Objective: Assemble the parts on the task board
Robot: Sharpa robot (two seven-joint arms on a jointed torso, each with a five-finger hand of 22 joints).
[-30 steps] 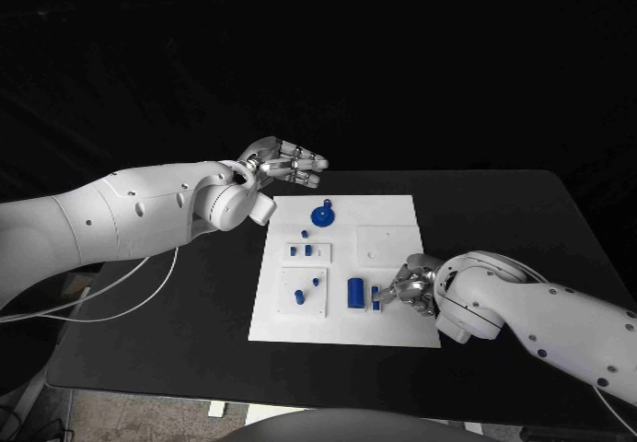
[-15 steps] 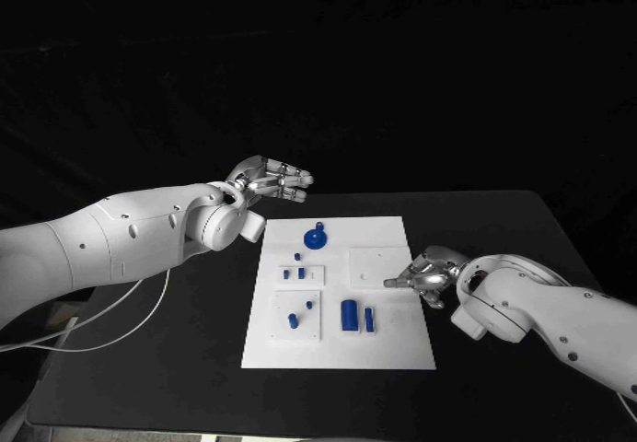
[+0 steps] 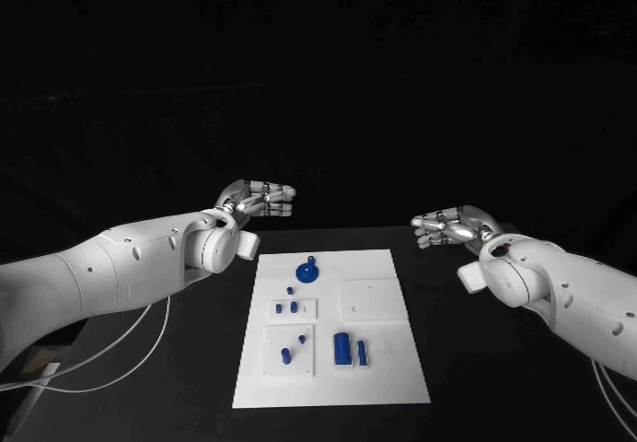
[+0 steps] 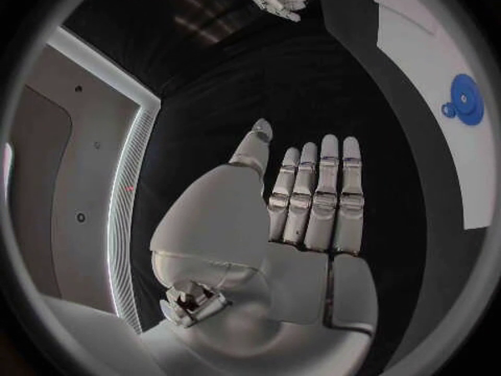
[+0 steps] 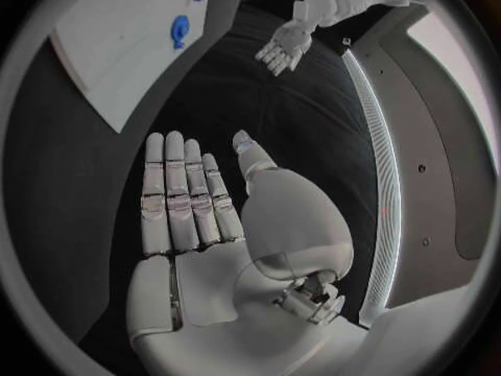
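Your right hand (image 3: 449, 226) has lifted off the task board (image 3: 385, 368) since a second ago and now hangs up at about 2 o'clock from it, well clear. Its fingers are straight and spread — holding nothing. Your left hand (image 3: 259, 199) hovers at 11 o'clock, also flat, open and empty. On the board, the round blue part (image 3: 306, 272) sits at the far end; the blue cylinder (image 3: 341, 347) and a thin blue bar (image 3: 361, 350) lie near the middle — small blue pegs (image 3: 287, 354) stand in the inset plates at 9 o'clock.
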